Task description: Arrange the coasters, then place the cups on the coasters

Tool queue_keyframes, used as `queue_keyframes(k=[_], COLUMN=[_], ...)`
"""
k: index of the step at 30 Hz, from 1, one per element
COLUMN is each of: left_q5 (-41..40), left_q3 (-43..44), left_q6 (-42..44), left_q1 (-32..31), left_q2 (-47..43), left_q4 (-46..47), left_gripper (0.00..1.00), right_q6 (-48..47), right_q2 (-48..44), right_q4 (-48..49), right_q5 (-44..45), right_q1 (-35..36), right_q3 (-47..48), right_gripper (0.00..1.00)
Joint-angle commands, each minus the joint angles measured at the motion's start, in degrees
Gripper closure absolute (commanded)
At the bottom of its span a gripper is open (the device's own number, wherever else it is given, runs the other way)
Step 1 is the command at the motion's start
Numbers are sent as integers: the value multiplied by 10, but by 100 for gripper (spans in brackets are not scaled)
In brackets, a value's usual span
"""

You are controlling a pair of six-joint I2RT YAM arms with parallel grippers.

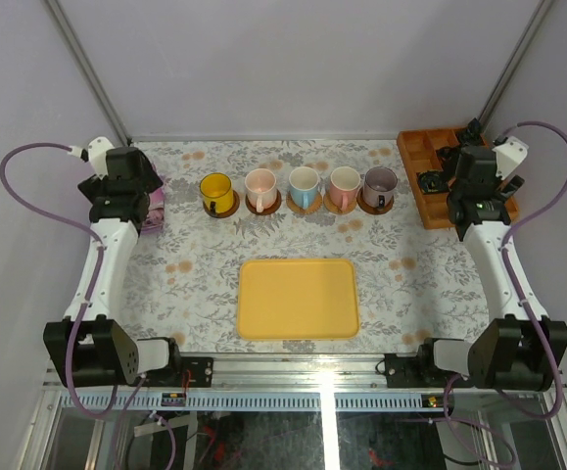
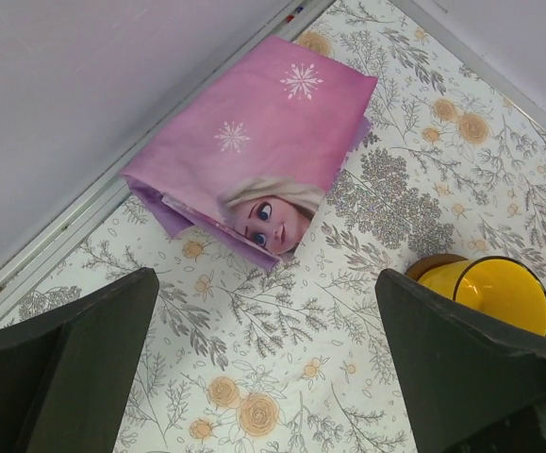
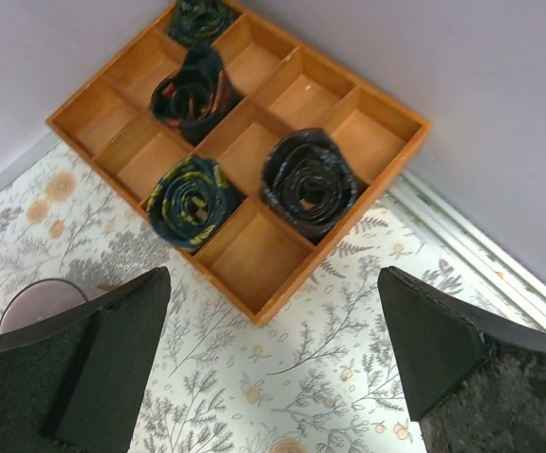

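Observation:
Several cups stand in a row at the back of the table, each on its own round brown coaster: yellow cup (image 1: 216, 192), pale pink cup (image 1: 260, 188), light blue cup (image 1: 305, 185), salmon cup (image 1: 344, 184) and mauve cup (image 1: 379, 182). My left gripper (image 1: 138, 196) hangs open left of the row; in the left wrist view, the left gripper (image 2: 268, 368) has only tablecloth between its fingers, with the yellow cup (image 2: 495, 293) and its coaster (image 2: 430, 265) to the right. My right gripper (image 1: 471, 201) (image 3: 273, 359) is open and empty, the mauve cup (image 3: 39, 304) at its left.
A yellow rectangular tray (image 1: 298, 299) lies in the middle near the front. A folded pink cloth (image 2: 254, 142) sits by the left wall. A wooden divided box (image 3: 246, 260) with rolled dark fabric pieces stands in the back right corner under the right arm.

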Motion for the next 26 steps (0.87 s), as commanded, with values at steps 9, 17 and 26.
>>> queue_keyframes(k=[9, 17, 26], left_q5=[-90, -117, -97], left_q3=[-24, -27, -46], left_q6=[-76, -92, -63], left_q1=[5, 5, 5], left_q2=[-29, -29, -57], left_q4=[-66, -89, -49], left_gripper=[0, 0, 0], right_q6=[-39, -30, -33], right_q2=[-47, -26, -20], right_q4=[36, 25, 18], right_q5=[86, 76, 79], right_q1=[-2, -2, -2], right_q3=[-16, 0, 0], right_gripper=[1, 1, 1])
